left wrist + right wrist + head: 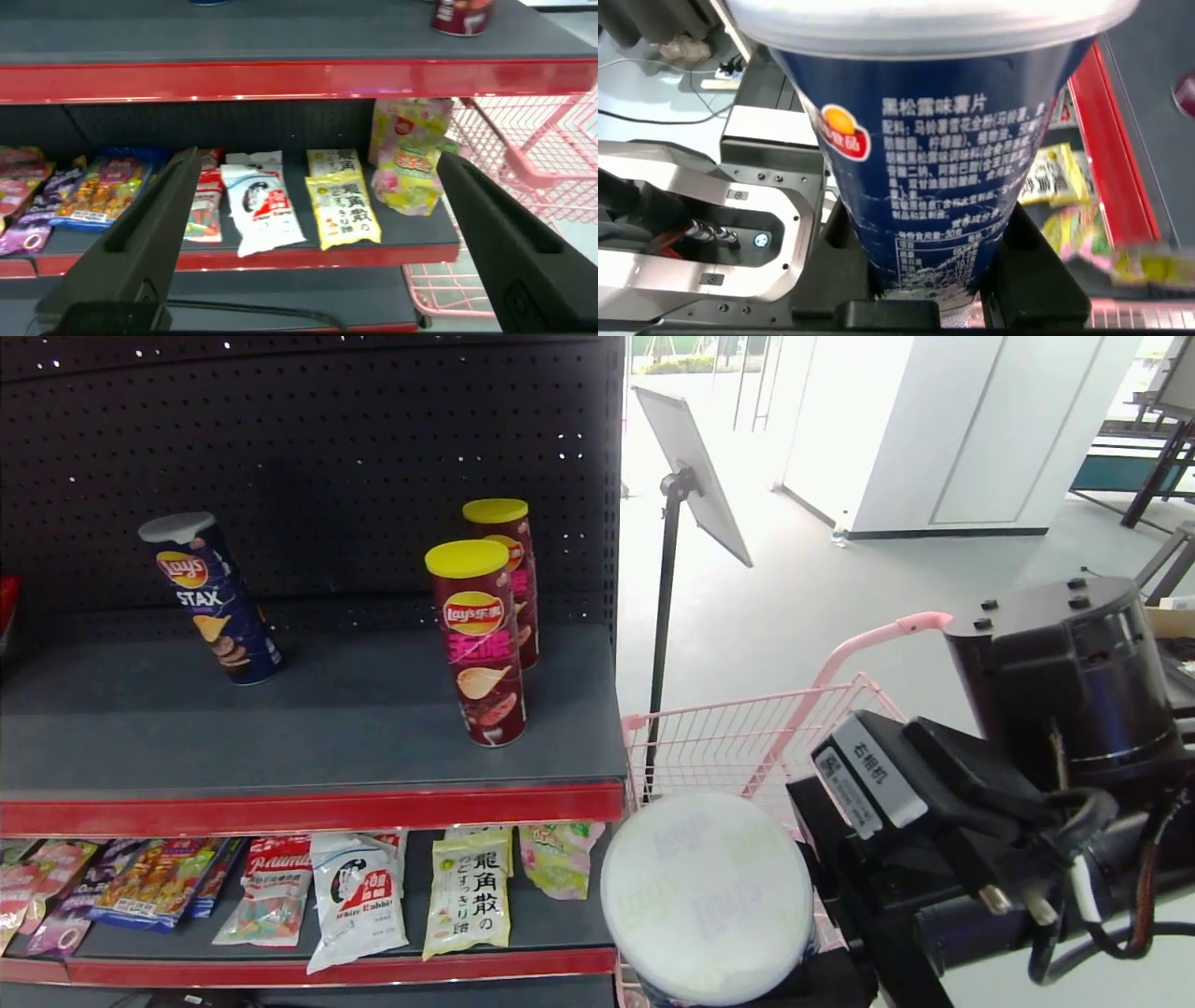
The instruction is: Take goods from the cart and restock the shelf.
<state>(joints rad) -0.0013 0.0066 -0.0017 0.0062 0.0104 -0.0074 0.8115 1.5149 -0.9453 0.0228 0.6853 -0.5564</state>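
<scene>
Far left on the upper shelf [355, 728]: a blue can [210, 597] with a grey lid, standing alone toward the back. Moving right, two red cans [478, 644] with yellow lids, one just behind the other, near the shelf's right end. Three cans up there, then, with bare board between and in front. Room for more, by the look of it.

Down below, on the lower shelf [551, 919], a row of snack bags [359, 896] lying flat, looking well stocked. Facing those bags from the front, the left hand [308, 233], fingers [140, 233] spread wide, carrying nothing.

Further right and close to the camera, a fourth can [705, 896], blue-sided under a pale lid, upright, just off the right end of the lower shelf and above the near left corner of the cart [747, 737]. Pinched near its base by the right hand [924, 271], pressed in on both sides. Behind and to the right, the pink wire basket of the cart itself, its contents hidden from here, remaining stock unknown.

Judging progress: partly there. One can in the grip and not yet on the board. Left to do: carrying it left over the red lip, setting it down upright in the open stretch, then back to the cart for any remaining goods.
</scene>
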